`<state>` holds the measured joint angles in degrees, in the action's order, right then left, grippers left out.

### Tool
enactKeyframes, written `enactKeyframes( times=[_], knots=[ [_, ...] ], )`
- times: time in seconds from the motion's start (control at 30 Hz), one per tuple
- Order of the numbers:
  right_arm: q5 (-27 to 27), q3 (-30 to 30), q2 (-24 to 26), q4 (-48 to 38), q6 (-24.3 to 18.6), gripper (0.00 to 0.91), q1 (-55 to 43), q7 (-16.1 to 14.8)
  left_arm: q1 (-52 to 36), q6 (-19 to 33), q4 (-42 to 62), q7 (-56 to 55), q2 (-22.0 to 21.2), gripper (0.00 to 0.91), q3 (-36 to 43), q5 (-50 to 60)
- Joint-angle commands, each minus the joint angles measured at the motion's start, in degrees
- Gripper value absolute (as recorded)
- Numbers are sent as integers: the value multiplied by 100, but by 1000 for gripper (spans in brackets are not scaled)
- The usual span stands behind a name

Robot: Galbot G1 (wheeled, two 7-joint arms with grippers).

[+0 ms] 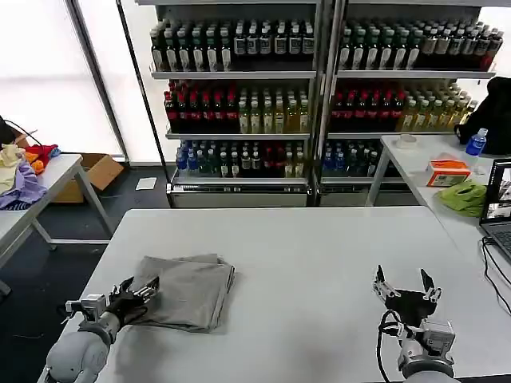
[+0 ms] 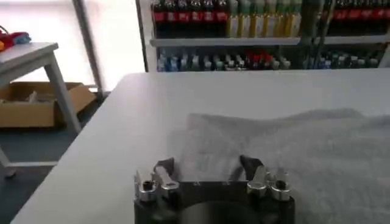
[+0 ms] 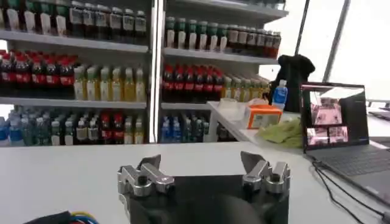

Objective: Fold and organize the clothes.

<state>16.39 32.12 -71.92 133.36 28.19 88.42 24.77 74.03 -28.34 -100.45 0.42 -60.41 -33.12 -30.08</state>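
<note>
A: Report the position of the shirt.

B: The folded grey shirt [image 1: 188, 289] lies flat on the white table [image 1: 319, 263], on the robot's left side of the tabletop and near its front edge. The folded edges form a rough rectangle. In the left wrist view the same fabric [image 2: 286, 152] spreads out directly ahead of the fingers.

A: Report the left gripper.

B: The left gripper [image 1: 142, 294] sits low at the shirt's near left corner, over the edge of the cloth. In the left wrist view, the two dark fingertips [image 2: 250, 163] have grey fabric between them. The jaws are shut on the cloth. Contact between the fingertips and the cloth is evident.

A: Report the right gripper.

B: The right gripper [image 1: 406, 284] is held above bare tabletop on the robot's right side, well apart from the shirt. Its fingers point roughly level and away from the robot. The right wrist view [image 3: 201, 163] confirms the jaws are apart and hold nothing.

A: List the surrounding items.

B: Shelves of bottles [image 1: 319, 88] stand behind the table. A side table on the right carries a laptop [image 1: 499, 203], a green cloth [image 1: 463, 195] and an orange box [image 1: 447, 171]. A pile of coloured garments [image 1: 24, 171] lies on a table at the left.
</note>
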Motion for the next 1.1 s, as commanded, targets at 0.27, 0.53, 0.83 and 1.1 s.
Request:
enactKeyframes(
  times=[0.27,0.53,0.83,1.1],
  knots=[
    [28,69,31,-23,-26,907,22,6,46,-145,170,18,-86,10,-36,-711],
    [27,41,30,-62,-35,907,-28,27,34,-120,162,0,-56,0,-296,-881],
    [94,29,106,-135,-29,907,-130,30,-164,-94,195,15,528,0,-1665,-1046],
    [108,-81,91,-262,-69,907,-207,31,-291,-38,216,89,1509,0,-2645,-721]
  ],
)
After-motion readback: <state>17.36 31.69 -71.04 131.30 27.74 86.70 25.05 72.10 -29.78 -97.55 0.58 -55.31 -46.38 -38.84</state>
